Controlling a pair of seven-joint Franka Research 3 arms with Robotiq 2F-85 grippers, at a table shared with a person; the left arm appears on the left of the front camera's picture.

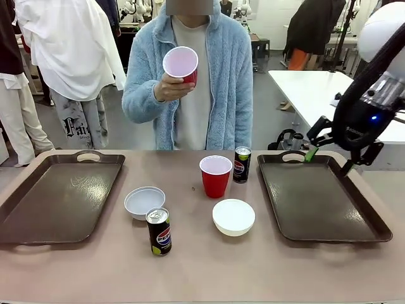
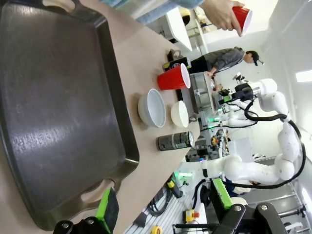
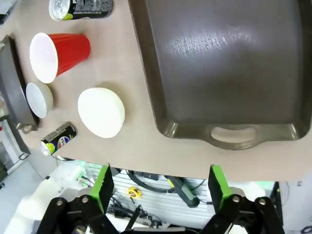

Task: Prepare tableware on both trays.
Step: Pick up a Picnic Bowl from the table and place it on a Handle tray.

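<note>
Where desks [image 1: 316,88] stand behind, table [image 1: 209,269] (tan) bears trays [image 1: 63,193].

The right arm [image 1: 387,28] comes into the front view from 2 o'clock. Its white link bends down into a black wrist [image 1: 362,117] that tilts toward 8 o'clock. The right gripper [image 1: 329,161] hangs in the air at 3 o'clock with its jaws spread wide, green pads [image 1: 310,154] angled down and leftward. In its own wrist view its fingers [image 3: 103,187] rise at 7 and 5 o'clock, far apart, with nothing between them. The left gripper [image 2: 165,204] is likewise spread, its fingers at 7 and 5 o'clock, gripping nothing.
</note>
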